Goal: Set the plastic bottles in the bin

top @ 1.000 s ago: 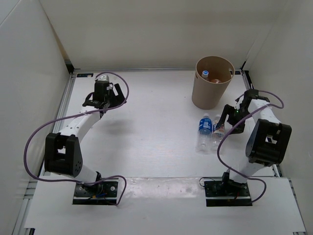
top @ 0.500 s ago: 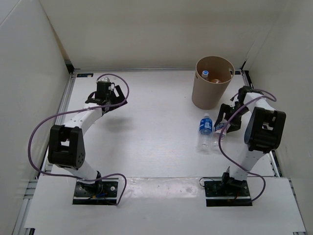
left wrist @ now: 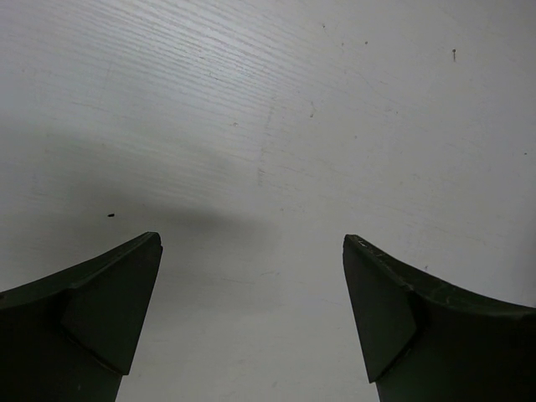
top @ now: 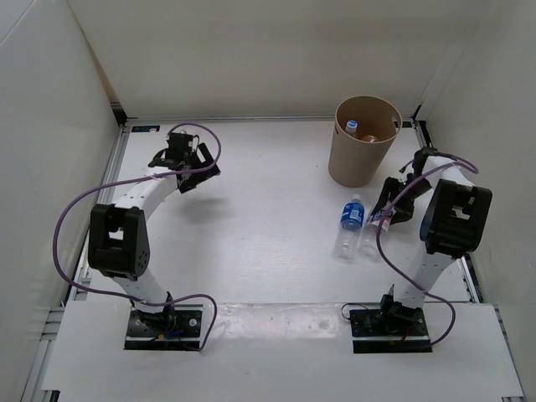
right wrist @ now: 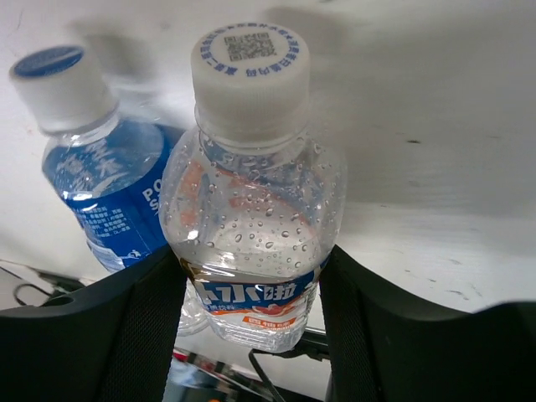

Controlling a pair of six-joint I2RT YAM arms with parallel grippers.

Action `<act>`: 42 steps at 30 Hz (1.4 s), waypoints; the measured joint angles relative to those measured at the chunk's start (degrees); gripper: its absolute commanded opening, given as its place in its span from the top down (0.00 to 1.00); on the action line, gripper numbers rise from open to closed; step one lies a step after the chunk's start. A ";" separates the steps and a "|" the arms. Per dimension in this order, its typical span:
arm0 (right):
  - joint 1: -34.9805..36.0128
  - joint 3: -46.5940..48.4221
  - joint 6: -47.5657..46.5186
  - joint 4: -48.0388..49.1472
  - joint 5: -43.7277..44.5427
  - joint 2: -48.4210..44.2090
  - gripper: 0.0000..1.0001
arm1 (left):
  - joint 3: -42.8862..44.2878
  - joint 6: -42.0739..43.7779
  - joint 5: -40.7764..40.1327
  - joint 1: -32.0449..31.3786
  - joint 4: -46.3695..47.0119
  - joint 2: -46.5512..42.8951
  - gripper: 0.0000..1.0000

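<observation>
The tan bin (top: 345,163) stands at the back right. Inside it I see a white-capped bottle (top: 352,126) and an orange one (top: 369,137). The blue-label bottle (top: 350,216) lies on the table in front of the bin; it also shows in the right wrist view (right wrist: 109,176). Beside it lies the white-orange label bottle (top: 368,236). My right gripper (top: 385,213) is low over it. In the right wrist view that gripper (right wrist: 251,260) has both fingers pressed on this bottle (right wrist: 251,193). My left gripper (top: 189,167) is open and empty at the back left, over bare table (left wrist: 251,243).
White walls enclose the table on the left, back and right. The right arm's upright link (top: 452,219) stands close to the right wall. Purple cables loop from both arms. The bin sits near the back right corner.
The right arm has reached forward a little while its gripper stays at the white-orange label bottle. The left arm has drawn its elbow back and turned its gripper slightly right.
</observation>
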 measured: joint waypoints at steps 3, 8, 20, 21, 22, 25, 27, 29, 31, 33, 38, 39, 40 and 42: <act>-4.20 0.15 0.37 -0.07 -0.20 -0.02 0.92 | 0.02 -0.57 -0.50 -0.46 -0.81 -0.02 0.00; -12.46 5.09 2.08 -0.96 0.39 -0.98 1.00 | 0.52 -1.03 -1.46 -2.21 -1.51 -0.02 0.00; -13.05 27.06 11.52 0.61 -5.81 -7.61 1.00 | 2.36 -0.66 -2.62 -5.11 -2.10 -0.02 0.00; -12.04 28.41 12.13 1.49 -5.90 -7.87 1.00 | 2.58 -0.59 -2.69 -5.18 -2.19 -0.02 0.00; -10.91 29.83 12.92 2.80 -5.95 -8.11 1.00 | 2.78 -0.44 -2.71 -5.20 -2.21 -0.02 0.00; -7.19 33.18 13.94 8.74 -5.35 -8.87 1.00 | 3.48 -0.28 -2.75 -5.31 -2.27 -0.02 0.00; -5.14 34.93 14.03 13.05 -4.48 -9.38 1.00 | 3.67 -0.15 -2.78 -5.31 -2.32 -0.02 0.00; -3.48 35.95 13.99 18.43 -3.82 -9.92 1.00 | 3.74 -0.15 -2.78 -5.31 -2.36 -0.02 0.00; -2.27 36.74 14.05 23.56 -3.65 -10.08 1.00 | 3.76 0.02 -2.73 -5.31 -2.47 -0.02 0.00; -1.20 37.16 14.21 27.96 -3.63 -9.99 1.00 | 3.91 0.26 -2.73 -5.31 -2.84 -0.02 0.00; 1.09 40.94 14.78 32.70 -3.67 -7.48 1.00 | 4.28 0.96 -2.73 -5.31 -3.58 -0.24 0.00; 1.55 41.31 14.73 33.22 -3.63 -7.04 1.00 | 4.28 1.07 -2.73 -5.31 -3.69 -0.35 0.00; 1.90 41.35 14.69 33.70 -3.61 -6.78 1.00 | 4.28 1.11 -2.73 -5.31 -3.80 -0.44 0.00; 2.78 41.35 14.32 33.86 -3.48 -6.23 1.00 | 4.26 1.11 -2.75 -5.31 -3.89 -0.76 0.00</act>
